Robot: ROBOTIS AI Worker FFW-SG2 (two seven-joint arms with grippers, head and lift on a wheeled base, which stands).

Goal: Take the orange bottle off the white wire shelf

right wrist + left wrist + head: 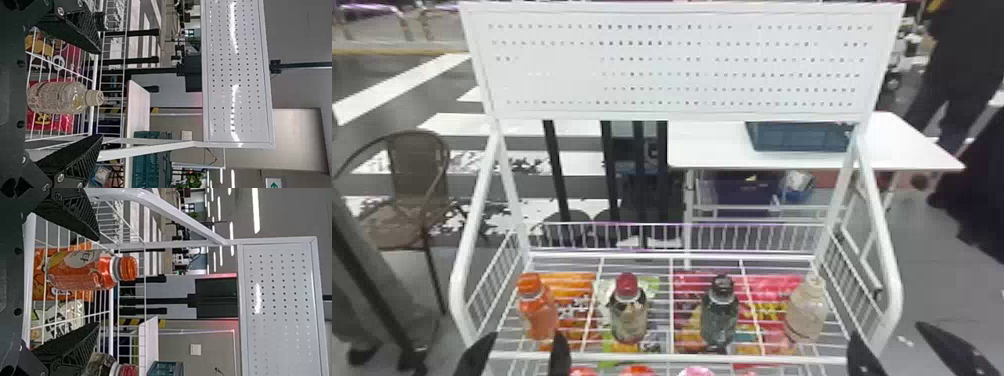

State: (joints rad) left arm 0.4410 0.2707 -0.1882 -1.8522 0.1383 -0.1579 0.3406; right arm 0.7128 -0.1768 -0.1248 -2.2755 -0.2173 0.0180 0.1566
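Left gripper (pixel 527 336): lower left of the head view, fingers spread wide, holding nothing.
Orange bottle (pixel 538 316): upright, lower left, just beyond those fingertips; my left wrist view shows it lined up with the opening, a gap on either side.
Right gripper (pixel 886 331): lower right corner, fingers wide apart, nothing held; the pale bottle (pixel 806 314) faces its opening in my right wrist view.
Front rail (pixel 657 357): runs low across the frame, on my side of the bottles.
Side frame (pixel 463 270): white tube and wires left of the orange bottle.
Shelf (pixel 712 258): white wire, four bottles standing in a row; red-capped bottle (pixel 628 315) and dark bottle (pixel 719 315) in between, all apart.
Bags: bright packets below the wires, an orange bag (pixel 577 282) among them.
Panel (pixel 677 70): white, perforated, across the top.
Table (pixel 704 152): right of centre, behind, carrying a blue crate (pixel 799 138); I can't tell its contents.
Chair (pixel 414 195): left edge, well apart.
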